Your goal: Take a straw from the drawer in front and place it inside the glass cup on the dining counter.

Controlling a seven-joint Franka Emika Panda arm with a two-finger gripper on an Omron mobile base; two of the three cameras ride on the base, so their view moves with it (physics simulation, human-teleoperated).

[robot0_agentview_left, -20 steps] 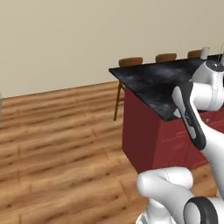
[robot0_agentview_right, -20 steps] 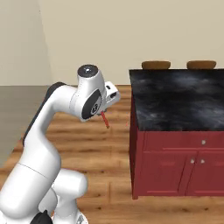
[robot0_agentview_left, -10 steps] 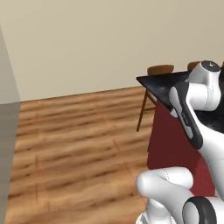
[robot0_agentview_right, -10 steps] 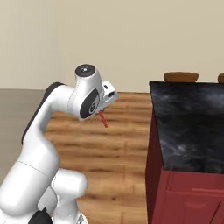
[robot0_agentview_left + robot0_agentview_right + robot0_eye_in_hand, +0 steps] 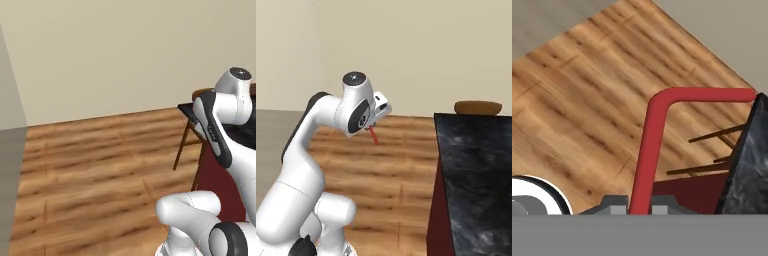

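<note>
I have the thin dark red bent straw (image 5: 646, 165) pinched in my closed gripper (image 5: 639, 204); with the black veined dining counter (image 5: 476, 170) close alongside, its far tip could probably snag that edge

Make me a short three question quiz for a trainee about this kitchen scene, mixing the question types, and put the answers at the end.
1. True or false: the gripper is shut on the straw.
2. Multiple choice: in the hand view, the straw is A) straight from end to end, B) bent near its far end, C) snapped in two.
3. Short answer: in the right base view, what does the straw hang over, the dining counter or the wooden floor?

Key
1. True. The straw rises from between the closed fingers.
2. B. It runs up from the gripper, then turns sideways toward the counter's edge.
3. The wooden floor; the counter's black top lies off to the right.
</note>
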